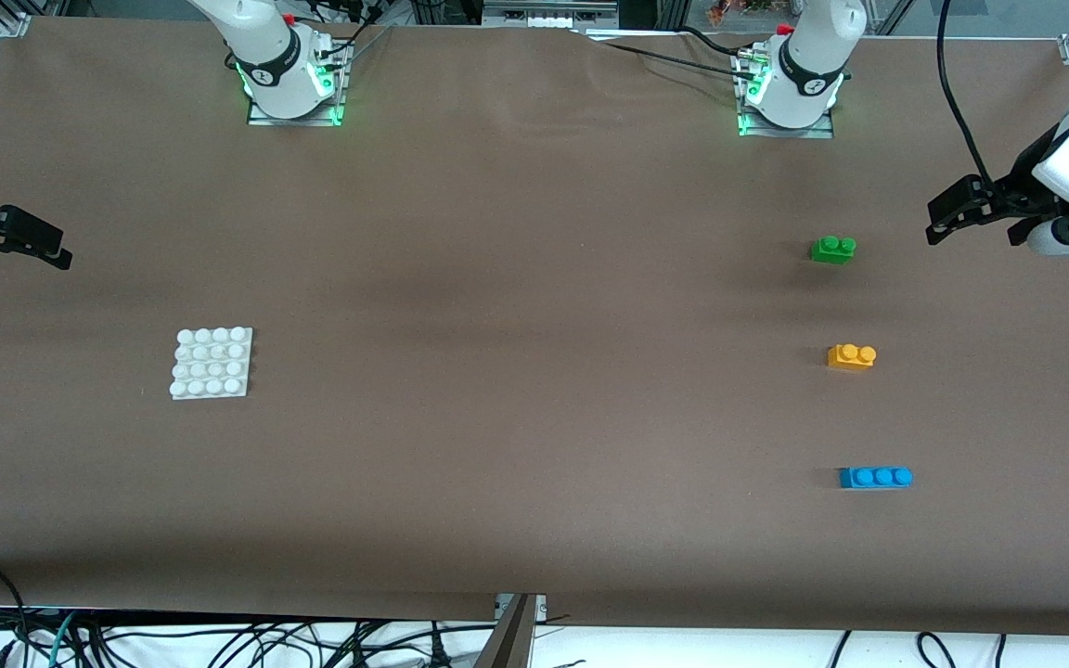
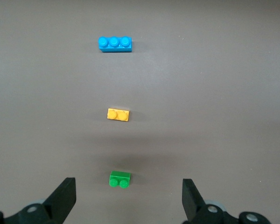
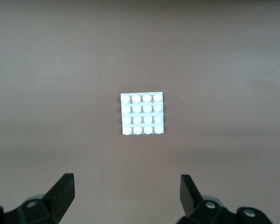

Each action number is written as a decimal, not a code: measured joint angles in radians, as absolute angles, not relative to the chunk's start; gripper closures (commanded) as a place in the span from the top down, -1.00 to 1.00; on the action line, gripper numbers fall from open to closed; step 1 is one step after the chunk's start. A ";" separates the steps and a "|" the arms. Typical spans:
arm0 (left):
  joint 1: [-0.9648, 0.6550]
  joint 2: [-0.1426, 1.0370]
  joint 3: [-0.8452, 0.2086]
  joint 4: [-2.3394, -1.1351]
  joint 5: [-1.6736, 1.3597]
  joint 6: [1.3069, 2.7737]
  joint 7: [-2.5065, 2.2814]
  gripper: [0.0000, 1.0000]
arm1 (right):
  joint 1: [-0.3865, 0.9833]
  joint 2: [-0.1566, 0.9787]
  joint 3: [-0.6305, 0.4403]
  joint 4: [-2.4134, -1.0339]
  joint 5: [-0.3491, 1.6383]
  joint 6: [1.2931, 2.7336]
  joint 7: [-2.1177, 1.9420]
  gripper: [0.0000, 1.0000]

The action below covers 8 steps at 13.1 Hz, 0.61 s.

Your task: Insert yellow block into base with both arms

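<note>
Yellow block (image 1: 851, 356) sitting on desk (image 1: 516, 371) between green brick (image 1: 832, 249) and blue brick (image 1: 875, 477), well apart from base (image 1: 212, 363). Probably light, stiff, slick plastic; best pinched across the long flat sides. Left hand (image 2: 128, 198) and right hand (image 3: 127, 196) both spread wide, empty.

The base (image 1: 212, 363) lies toward the right arm's end of the counter (image 1: 516, 371); the yellow block (image 1: 851, 356) lies toward the left arm's end, between two other bricks.

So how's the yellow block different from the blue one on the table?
The yellow block has two studs; the blue block has three and is longer. The blue block lies nearer the front camera than the yellow block. Both rest flat, studs up, untouched, at the left arm's end of the table.
</note>
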<state>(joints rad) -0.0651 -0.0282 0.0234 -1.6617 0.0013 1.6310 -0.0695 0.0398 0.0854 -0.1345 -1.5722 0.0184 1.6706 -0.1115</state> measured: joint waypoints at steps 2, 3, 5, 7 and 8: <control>-0.065 -0.028 0.023 -1.662 0.001 1.631 -0.069 1.00 | 0.040 0.085 -0.134 -1.572 0.018 1.671 -0.111 1.00; -0.065 -0.028 0.023 -1.662 0.001 1.631 -0.069 1.00 | 0.040 0.085 -0.134 -1.572 0.018 1.671 -0.111 1.00; -0.066 -0.028 0.022 -1.662 0.001 1.631 -0.069 1.00 | 0.040 0.085 -0.135 -1.572 0.018 1.671 -0.112 1.00; -0.066 -0.028 0.018 -1.662 0.001 1.631 -0.069 1.00 | 0.040 0.085 -0.135 -1.572 0.018 1.671 -0.111 1.00; -0.066 -0.028 0.017 -1.661 0.001 1.631 -0.069 1.00 | 0.040 0.085 -0.135 -1.572 0.018 1.671 -0.111 1.00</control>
